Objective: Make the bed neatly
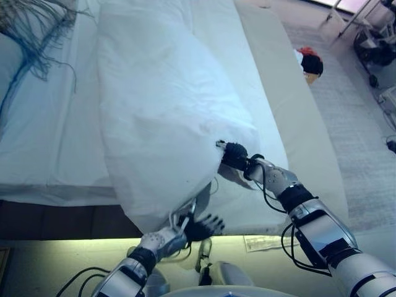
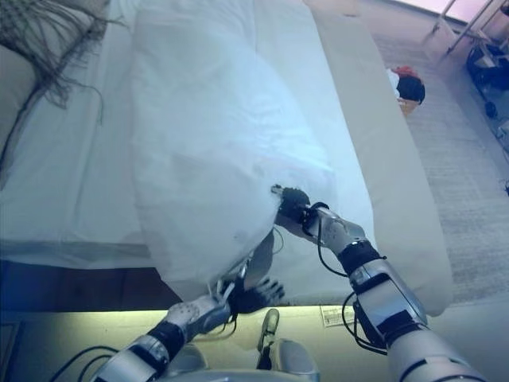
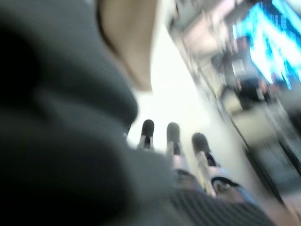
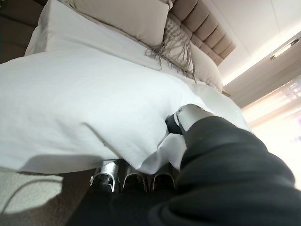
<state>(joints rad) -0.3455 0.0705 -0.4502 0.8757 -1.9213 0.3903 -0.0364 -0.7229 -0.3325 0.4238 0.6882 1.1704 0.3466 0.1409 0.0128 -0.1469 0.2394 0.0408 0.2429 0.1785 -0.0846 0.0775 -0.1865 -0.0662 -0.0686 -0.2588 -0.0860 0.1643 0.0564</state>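
Note:
A white duvet [image 1: 161,105] lies bunched in a long thick fold across the bed, over the white sheet [image 1: 55,142]. Its near corner hangs over the near long side of the bed. My right hand [image 1: 235,156] is at the duvet's right near edge. In the right wrist view its fingers [image 4: 134,181] are tucked under the cloth and the thumb [image 4: 181,120] presses on top, so it pinches the duvet. My left hand [image 1: 201,228] is just below the hanging corner, with fingers [image 3: 171,134] straight and nothing held.
A fringed grey throw [image 1: 31,25] lies at the head end on the left. The beige mattress side [image 1: 291,105] runs along the right. On the carpet beyond sit a red and black object [image 1: 310,62] and a wheeled stand [image 1: 371,37]. A dark side frame is near me.

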